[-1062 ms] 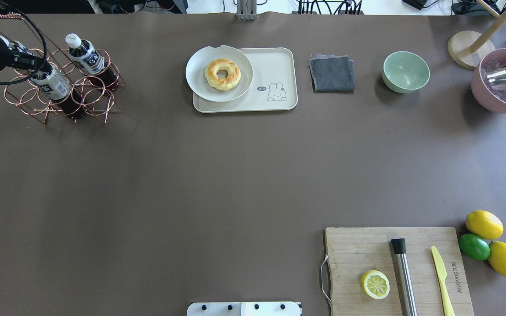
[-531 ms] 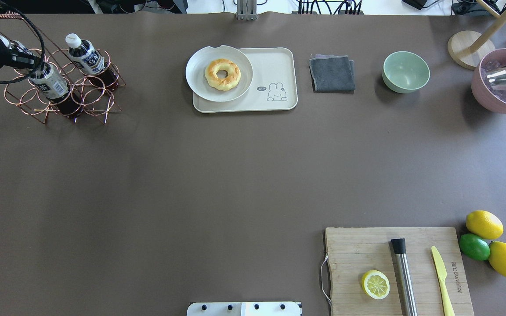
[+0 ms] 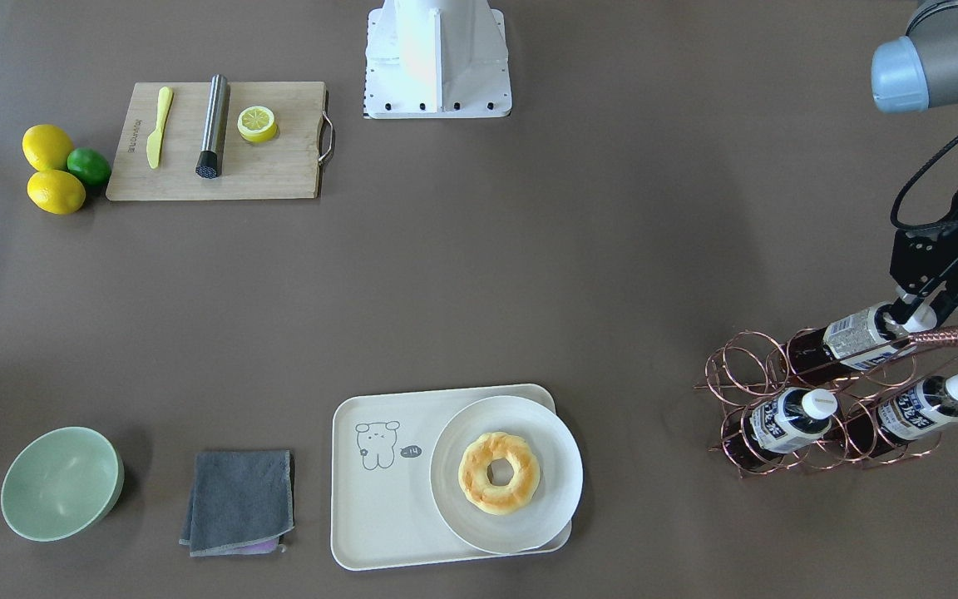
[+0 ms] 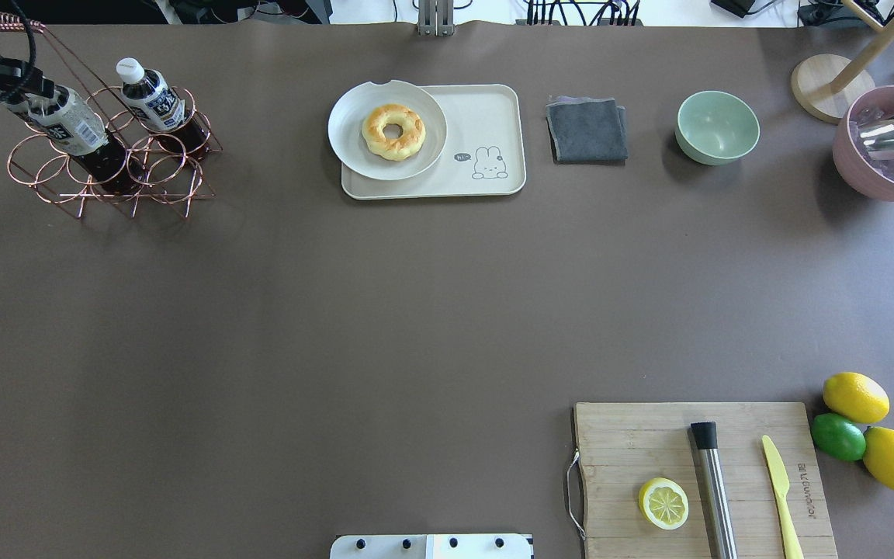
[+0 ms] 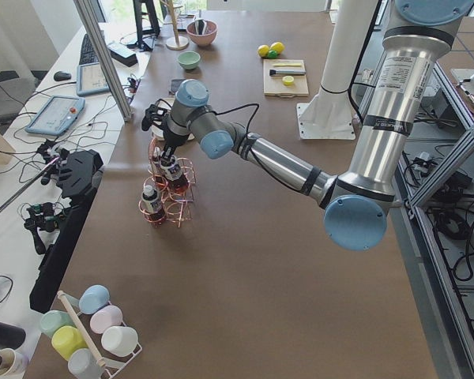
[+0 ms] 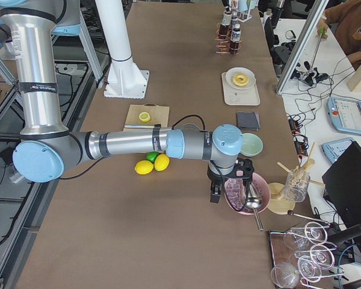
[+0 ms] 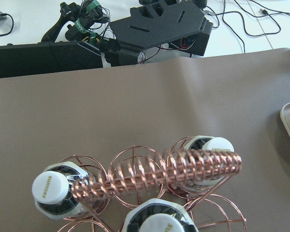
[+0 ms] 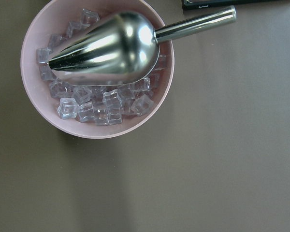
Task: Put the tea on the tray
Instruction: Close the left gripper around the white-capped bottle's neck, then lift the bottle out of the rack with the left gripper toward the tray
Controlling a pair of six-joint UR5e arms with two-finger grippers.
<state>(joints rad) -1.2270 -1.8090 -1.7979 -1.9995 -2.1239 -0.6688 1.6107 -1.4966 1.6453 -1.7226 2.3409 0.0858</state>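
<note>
Grip first: the left gripper (image 3: 913, 317) is clamped on the white screw cap of a small clear plastic tea bottle (image 3: 853, 334) with dark brown contents and a white-and-navy label. The tea bottle is tilted. Its cap end is raised beside the coiled handle of a copper wire rack (image 3: 957, 335), and its dark lower end sits down among the rack's rings. Two more bottles (image 3: 787, 416) of the same kind lie in the rack's lower rings.

Well apart from the rack, toward the robot's right, lies the cream rectangular tray (image 3: 379, 507) with rounded corners and a raised rim. A small line-drawn bear (image 3: 377, 443) marks its floor. A round white plate (image 3: 547, 517) carrying a golden ring doughnut (image 3: 472, 474) covers the tray's end nearer the rack and overhangs the rim.

Farther from the rack along the same line are a folded grey cloth (image 3: 238, 499) and then a pale green bowl (image 3: 63, 482). Farthest from the rack, the right gripper (image 6: 228, 183) hangs near a round pink bowl (image 8: 111, 131) of ice cubes (image 8: 108, 108) with a steel scoop (image 8: 106, 48) lying on them. Its fingers are wide apart.

Diagonally across from the rack, on the robot's side, a wooden cutting board (image 3: 279, 170) bears a lemon half (image 3: 256, 123), a steel cylinder tool (image 3: 214, 125) and a yellow plastic knife (image 3: 160, 125). Two whole lemons (image 3: 46, 146) and a lime (image 3: 89, 165) cluster just beside the board's edge farthest from the rack.
</note>
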